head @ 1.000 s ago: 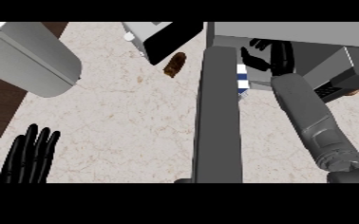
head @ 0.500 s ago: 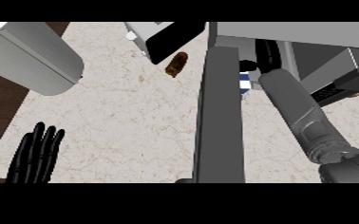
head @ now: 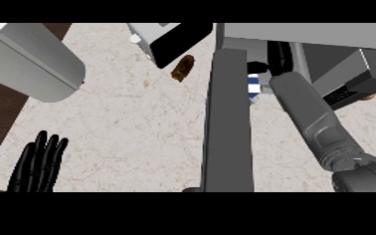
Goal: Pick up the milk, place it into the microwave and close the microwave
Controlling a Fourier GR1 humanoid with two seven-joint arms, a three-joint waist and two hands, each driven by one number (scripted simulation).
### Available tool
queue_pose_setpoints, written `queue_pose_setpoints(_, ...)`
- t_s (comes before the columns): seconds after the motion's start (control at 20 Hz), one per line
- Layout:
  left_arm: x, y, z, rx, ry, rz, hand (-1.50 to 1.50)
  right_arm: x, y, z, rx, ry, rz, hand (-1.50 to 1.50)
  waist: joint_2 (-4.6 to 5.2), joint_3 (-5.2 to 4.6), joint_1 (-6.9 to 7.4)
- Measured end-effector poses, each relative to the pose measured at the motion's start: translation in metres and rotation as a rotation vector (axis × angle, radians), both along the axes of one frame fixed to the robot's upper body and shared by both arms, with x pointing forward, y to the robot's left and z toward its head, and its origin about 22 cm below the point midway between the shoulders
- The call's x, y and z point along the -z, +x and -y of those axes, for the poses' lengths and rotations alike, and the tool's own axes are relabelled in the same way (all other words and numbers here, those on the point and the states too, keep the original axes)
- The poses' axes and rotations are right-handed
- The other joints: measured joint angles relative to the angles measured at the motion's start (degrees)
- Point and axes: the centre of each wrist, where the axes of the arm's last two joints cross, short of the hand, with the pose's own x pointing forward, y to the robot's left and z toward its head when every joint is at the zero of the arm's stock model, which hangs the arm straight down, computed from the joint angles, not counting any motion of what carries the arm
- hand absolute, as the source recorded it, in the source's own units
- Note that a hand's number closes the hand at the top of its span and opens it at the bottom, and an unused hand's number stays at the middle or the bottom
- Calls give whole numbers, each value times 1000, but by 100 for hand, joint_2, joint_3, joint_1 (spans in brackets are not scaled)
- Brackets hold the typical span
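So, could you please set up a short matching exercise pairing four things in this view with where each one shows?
Things:
1. left robot hand
2. milk
3. brown object
4. microwave door

Places:
A. standing open, running up the middle
B. bottom left, fingers up, resting
C. on the counter, left of the door
D. right of the door, beside the right forearm

Pairs: 1-B, 2-D, 3-C, 4-A
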Motion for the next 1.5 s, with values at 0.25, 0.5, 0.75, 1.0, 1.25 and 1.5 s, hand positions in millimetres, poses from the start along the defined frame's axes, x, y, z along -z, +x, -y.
queue_pose_setpoints(0.25, 2, -2, 4, 4, 3, -9, -150, -3, 1, 7, 38, 18, 29, -150, -9, -1, -31)
queue_pose_setpoints(0.5, 0, -3, 6, 0, 8, -12, -150, -7, 1, 25, 65, 27, 67, -150, -21, -1, -73)
queue_pose_setpoints(0.75, -4, -10, 9, 0, 0, -21, -150, -11, 2, 40, 85, 41, 95, -150, -47, -2, -104)
queue_pose_setpoints(1.0, -3, -10, 13, -3, 3, -19, -150, -10, -2, 58, 56, 90, 85, -150, -55, -1, -141)
queue_pose_setpoints(1.25, 0, -11, 18, -16, 4, -18, -150, -4, -6, 65, 4, 174, 70, -150, -88, -4, -210)
queue_pose_setpoints(1.5, 3, -15, 21, -10, -2, -24, -150, 7, -13, 72, -64, 259, 60, -150, -130, -34, -229)
